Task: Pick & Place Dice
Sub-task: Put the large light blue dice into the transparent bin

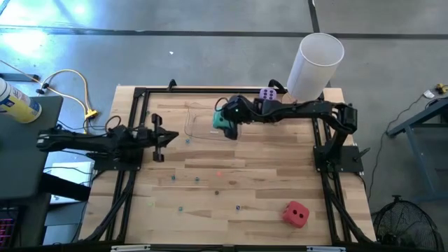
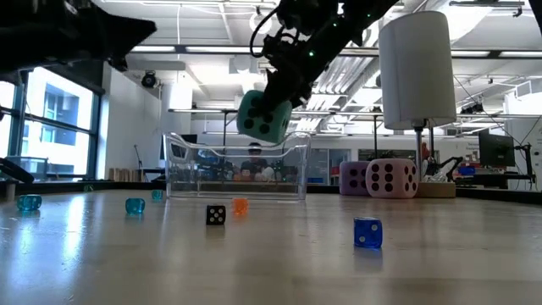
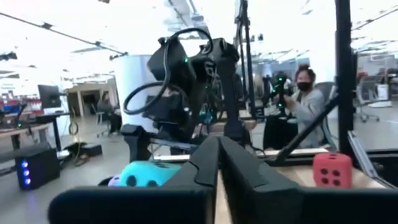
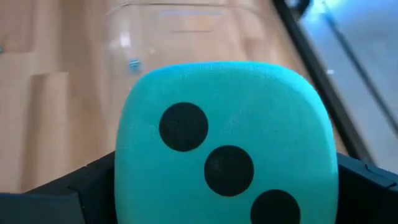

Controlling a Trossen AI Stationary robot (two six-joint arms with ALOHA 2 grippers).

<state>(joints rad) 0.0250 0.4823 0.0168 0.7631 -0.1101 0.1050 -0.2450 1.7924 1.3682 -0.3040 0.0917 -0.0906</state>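
The teal-green die hangs in the air with my right gripper holding it. It is above the right end of a clear plastic box at the table's far middle. The purple die and the pink die rest on the table side by side to the right of the box. The red die sits on the table near the front right. My left gripper moves at the table's left, shut and holding nothing. My right gripper pinches the teal-green die by two opposite side faces, one dark finger on each side. It comes slanting down from the table's right. The three-pip face looks back at the wrist. The die is tilted and lifted clear of box and table.
A tall white cylinder stands at the far right corner. Several small dice lie scattered on the boards, among them a black one, a blue one and an orange one. A seated person is beyond the table.
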